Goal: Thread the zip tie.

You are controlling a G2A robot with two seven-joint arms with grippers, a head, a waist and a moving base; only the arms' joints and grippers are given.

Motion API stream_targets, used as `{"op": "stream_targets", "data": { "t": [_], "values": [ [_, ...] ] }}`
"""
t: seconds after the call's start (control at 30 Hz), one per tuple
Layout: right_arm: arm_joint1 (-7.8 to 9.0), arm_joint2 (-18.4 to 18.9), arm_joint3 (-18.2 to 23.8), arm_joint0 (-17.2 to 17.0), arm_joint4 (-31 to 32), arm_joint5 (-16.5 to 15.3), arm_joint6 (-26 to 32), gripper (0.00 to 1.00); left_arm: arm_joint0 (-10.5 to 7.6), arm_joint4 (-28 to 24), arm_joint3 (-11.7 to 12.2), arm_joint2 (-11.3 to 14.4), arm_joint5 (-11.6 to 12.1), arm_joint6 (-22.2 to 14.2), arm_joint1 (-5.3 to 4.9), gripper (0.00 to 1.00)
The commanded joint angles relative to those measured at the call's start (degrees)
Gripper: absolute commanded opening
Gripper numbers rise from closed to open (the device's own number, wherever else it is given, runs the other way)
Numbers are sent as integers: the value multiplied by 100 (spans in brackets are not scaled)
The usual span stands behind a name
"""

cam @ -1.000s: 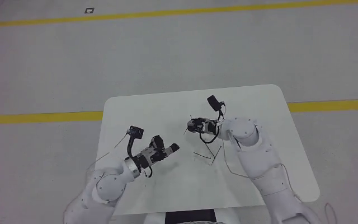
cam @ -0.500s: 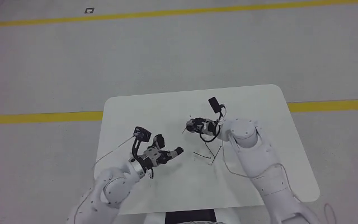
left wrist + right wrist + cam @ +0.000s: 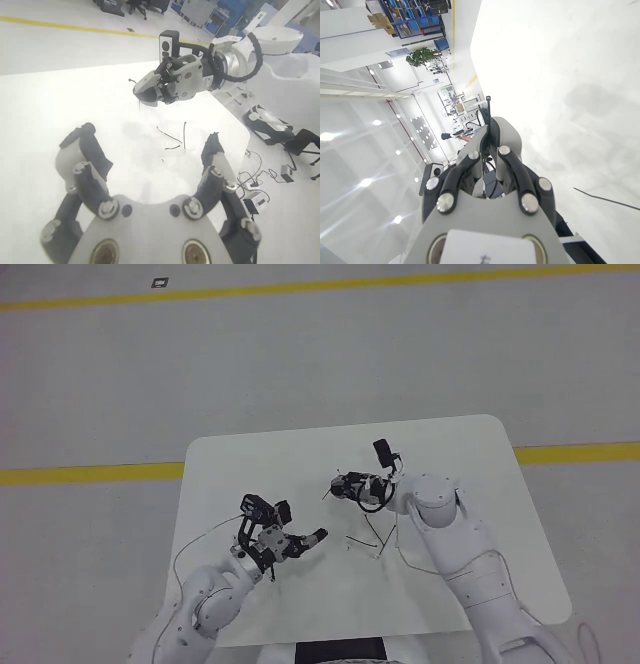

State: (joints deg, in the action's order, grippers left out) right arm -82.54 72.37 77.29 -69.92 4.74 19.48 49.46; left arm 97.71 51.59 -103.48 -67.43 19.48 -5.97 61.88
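Since the earlier frames, the left gripper (image 3: pixel 302 521) had slid a little toward the middle of the table (image 3: pixel 460 454) and turned at the wrist, closing part of the gap to the right gripper (image 3: pixel 340 486), which had barely shifted.

From my seat I read the left gripper as spread wide, with nothing between its fingers (image 3: pixel 86 130). It hung well above the table's near half, facing the other arm.

I saw the right gripper held above the table's centre, tilted down, its jaws pressed together on the zip tie (image 3: pixel 489 106). The tie ran straight through the pinch. Its square head stuck out past the fingertips on one side. In the left wrist view its thin tail hung from the other side, pointing down at the table and not touching it. The two grippers were near one another but apart, and the tie touched only the right one.

Three loose ties (image 3: pixel 184 137) lay flat on the table between the arms, just below the right gripper's reach. One lay straight and two were slightly curved, close together. I could not tell whether any of them crossed.
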Motion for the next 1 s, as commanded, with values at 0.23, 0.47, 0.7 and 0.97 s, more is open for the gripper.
{"op": "stream_targets", "data": {
  "t": [0.23, 0.47, 0.7, 0.97],
  "values": [
    [0, -4, 0, -10, -4, -10, -24, 0, -122, 60, 64, 171, 0, 149, -2, 100],
    [9, -130, -79, -14, -309, 0, -53, 0, -450, -242, 351, 500, 0, 426, -35, 100],
    [27, -192, -155, 30, -498, 0, 72, 0, -668, -592, 560, 638, 0, 569, -72, 100],
    [27, -192, -155, 30, -498, 0, 72, 0, -674, -636, 566, 659, 0, 569, -66, 100]
  ]
}}
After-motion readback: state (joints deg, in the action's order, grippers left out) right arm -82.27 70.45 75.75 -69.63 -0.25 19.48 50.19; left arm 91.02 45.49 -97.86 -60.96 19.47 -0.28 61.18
